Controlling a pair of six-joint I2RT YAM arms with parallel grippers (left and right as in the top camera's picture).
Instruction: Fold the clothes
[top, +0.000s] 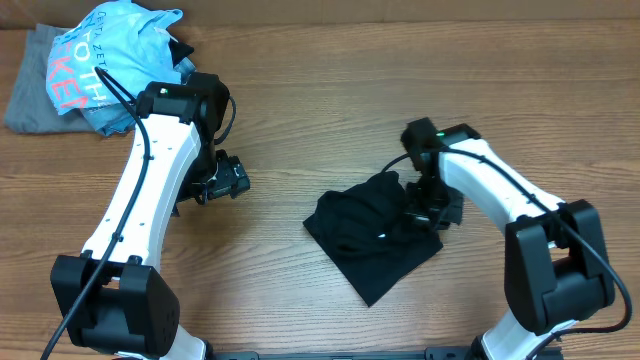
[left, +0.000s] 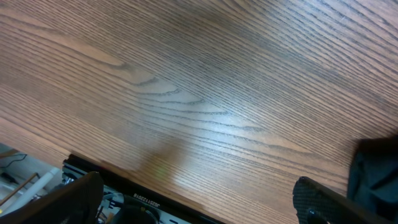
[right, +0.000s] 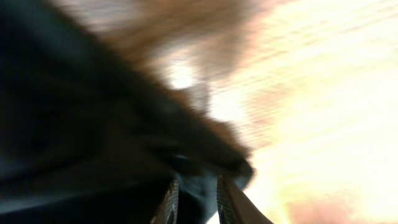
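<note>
The clothes are a black T-shirt (top: 365, 235), bunched and partly folded on the wooden table right of centre. My right gripper (top: 425, 212) sits low at its right edge. In the blurred right wrist view its fingers (right: 171, 199) stand a little apart, with dark fabric (right: 74, 124) in and beyond the narrow gap around my right gripper (right: 196, 193). My left gripper (top: 225, 180) hovers over bare wood to the left of the shirt. It is wide open and empty (left: 196, 199). A corner of the black shirt (left: 376, 168) shows at the right edge of the left wrist view.
A light blue shirt with pink lettering (top: 110, 65) lies crumpled on a grey garment (top: 30, 95) at the back left corner. The table's front edge with a black rail (left: 124, 183) runs just below the left gripper.
</note>
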